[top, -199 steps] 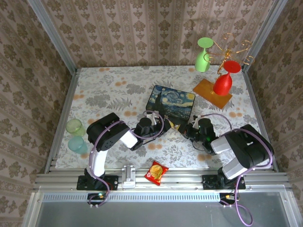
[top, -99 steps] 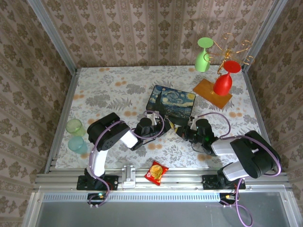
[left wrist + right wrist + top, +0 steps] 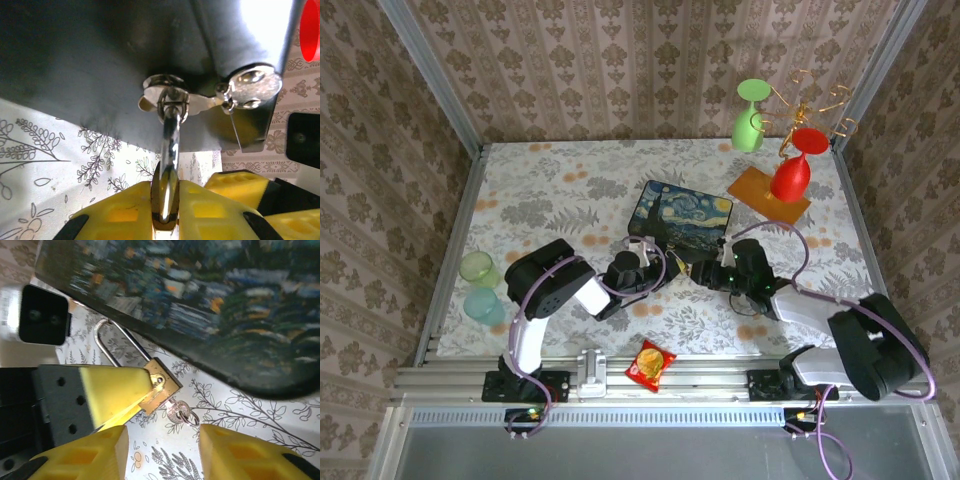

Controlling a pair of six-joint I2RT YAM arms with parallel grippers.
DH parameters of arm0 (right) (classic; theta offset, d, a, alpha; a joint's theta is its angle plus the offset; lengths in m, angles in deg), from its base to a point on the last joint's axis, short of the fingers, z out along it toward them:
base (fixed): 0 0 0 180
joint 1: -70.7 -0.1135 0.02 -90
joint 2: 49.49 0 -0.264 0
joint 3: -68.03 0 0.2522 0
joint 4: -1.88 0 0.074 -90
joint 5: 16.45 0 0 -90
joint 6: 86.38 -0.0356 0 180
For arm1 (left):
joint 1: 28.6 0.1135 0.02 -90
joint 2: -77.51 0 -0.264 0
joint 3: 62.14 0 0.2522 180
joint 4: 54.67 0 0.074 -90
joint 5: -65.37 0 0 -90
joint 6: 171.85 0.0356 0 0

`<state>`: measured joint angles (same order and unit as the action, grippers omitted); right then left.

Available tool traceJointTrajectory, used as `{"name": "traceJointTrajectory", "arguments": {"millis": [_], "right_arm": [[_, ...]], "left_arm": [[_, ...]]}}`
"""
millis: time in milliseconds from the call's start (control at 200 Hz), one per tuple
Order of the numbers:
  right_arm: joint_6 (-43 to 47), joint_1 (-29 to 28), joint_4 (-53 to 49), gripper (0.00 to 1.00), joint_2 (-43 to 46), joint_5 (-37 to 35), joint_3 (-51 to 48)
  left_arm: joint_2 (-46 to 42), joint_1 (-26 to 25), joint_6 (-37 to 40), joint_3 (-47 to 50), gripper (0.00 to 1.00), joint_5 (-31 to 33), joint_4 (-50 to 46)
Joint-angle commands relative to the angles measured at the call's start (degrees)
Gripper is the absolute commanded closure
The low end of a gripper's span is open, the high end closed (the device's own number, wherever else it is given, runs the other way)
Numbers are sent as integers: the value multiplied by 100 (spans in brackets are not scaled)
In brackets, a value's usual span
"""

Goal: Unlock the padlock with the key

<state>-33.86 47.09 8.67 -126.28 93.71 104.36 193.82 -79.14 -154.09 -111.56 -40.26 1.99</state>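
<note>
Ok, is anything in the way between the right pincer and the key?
Nothing visible. The key pokes out below the padlock, just ahead of the open right pincer, with bare tablecloth between them.

Damask-papered walls [image 3: 620, 60], floral tabletop [image 3: 550, 190]

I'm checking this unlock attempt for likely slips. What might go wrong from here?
1. The right gripper has its jaws open either side of the key. The key's small head carries a ring, so closing may catch the ring or knock the key askew.
2. The left gripper pinches the padlock with just its jaw tips; turning the key might twist it loose.
3. The Starry Night box sits close by, leaving little room.
</note>
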Motion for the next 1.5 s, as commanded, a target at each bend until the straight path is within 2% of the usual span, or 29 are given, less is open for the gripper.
{"name": "traceJointTrajectory", "arguments": {"millis": [0, 135, 295, 465, 625, 760, 920, 1035, 1150, 1240, 1385, 1495], "right_arm": [[88, 17, 267, 65, -456, 139, 78], [80, 10, 470, 69, -655, 39, 24], [-173, -16, 1495, 66, -872, 373, -238], [-235, -236, 1733, 65, -1022, 71, -283], [-250, -258, 2335, 65, -1025, 93, -528], [-148, -258, 2041, 66, -1012, 52, -431], [-6, -258, 2099, 66, -1080, 176, -441], [16, -262, 2216, 72, -1220, 386, -341], [-32, -258, 2305, 74, -1235, 410, -370], [-41, -257, 2335, 74, -1147, 420, -442], [-50, -240, 2076, 75, -873, 156, -559], [-94, -248, 1242, 78, -472, -613, -548]], "left_arm": [[105, 25, 80, -6, 84, 105, 181], [19, 106, 183, 21, 84, 103, 86], [79, 106, 103, 13, 84, 48, 188], [111, 67, 29, 16, 86, 61, 261], [124, 113, 26, 6, 85, 48, 263], [147, 158, 10, 3, 84, 26, 271], [179, 179, 29, -84, 81, -23, 262], [188, 177, 53, -134, 76, -44, 228], [236, 183, 61, -165, 76, -20, 238], [234, 187, 178, -216, 72, -9, 144], [223, 179, 378, -377, 71, -23, -14], [194, 174, 413, -411, 74, 60, -83]]}}
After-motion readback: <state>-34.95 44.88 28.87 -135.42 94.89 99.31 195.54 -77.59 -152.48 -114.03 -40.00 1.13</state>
